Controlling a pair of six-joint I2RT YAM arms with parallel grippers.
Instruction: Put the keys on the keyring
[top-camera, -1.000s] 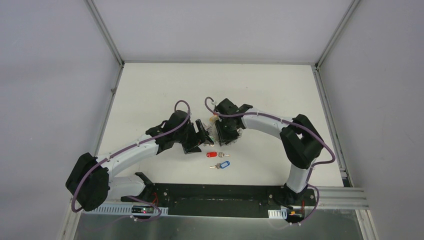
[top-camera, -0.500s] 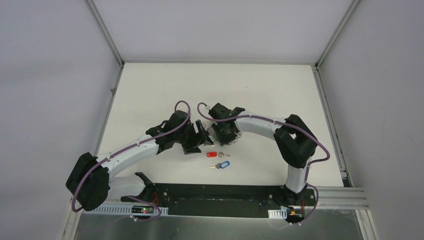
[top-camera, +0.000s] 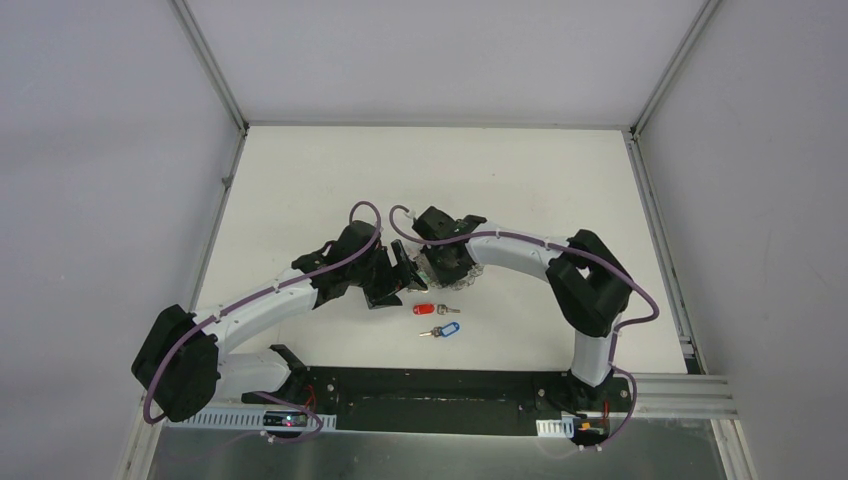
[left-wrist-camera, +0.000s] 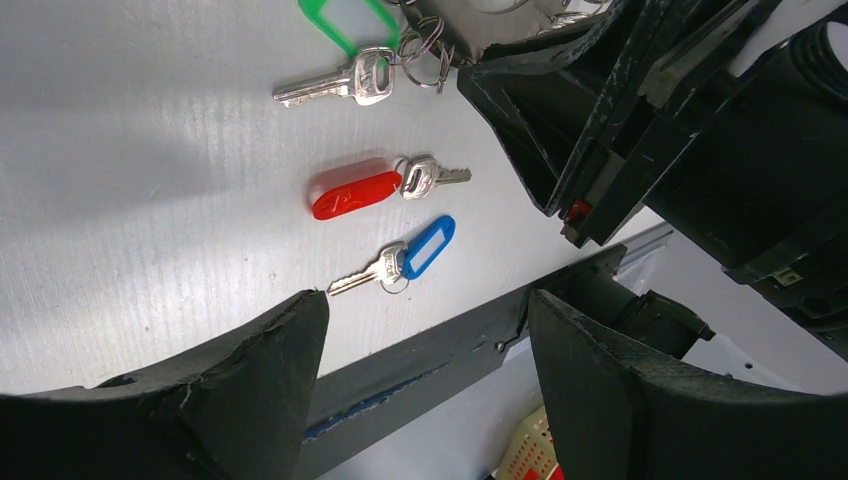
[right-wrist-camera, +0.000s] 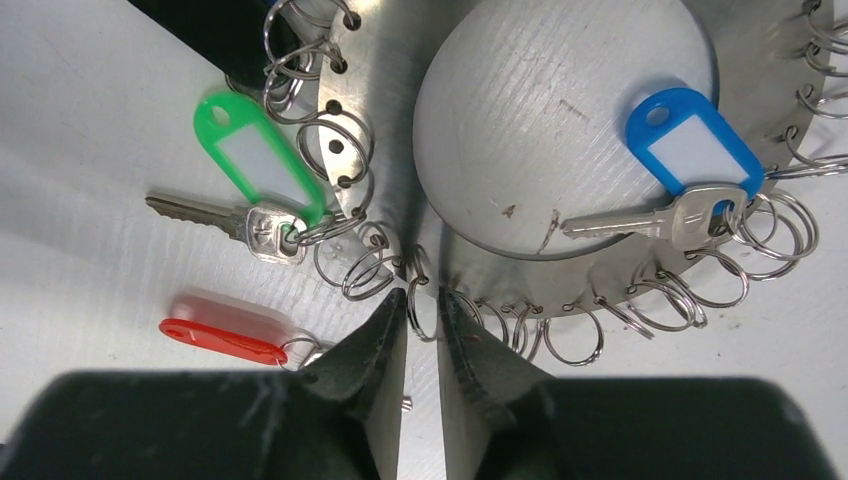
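Two loose keys lie on the white table near the front. One has a red tag (left-wrist-camera: 350, 190) (top-camera: 424, 309), the other a blue tag (left-wrist-camera: 428, 247) (top-camera: 448, 328). The keyring (right-wrist-camera: 385, 110) is a flat grey metal ring edged with wire loops. It lies just behind them, mostly hidden under my right wrist in the top view. My right gripper (right-wrist-camera: 422, 300) (top-camera: 445, 272) has its jaws drawn to a narrow gap around one wire loop (right-wrist-camera: 418, 312) on the rim. My left gripper (left-wrist-camera: 425, 300) (top-camera: 405, 268) hovers open beside it, holding nothing.
A green-tagged key (right-wrist-camera: 255, 150) (left-wrist-camera: 335, 85) and another blue-tagged key (right-wrist-camera: 690, 140) hang from the keyring's loops. The black base rail (top-camera: 430, 385) runs along the near edge. Both wrists sit close together at the table's centre.
The right arm shifted left toward the left gripper, and its jaws narrowed around the wire loop. The left arm and the loose keys stayed put.
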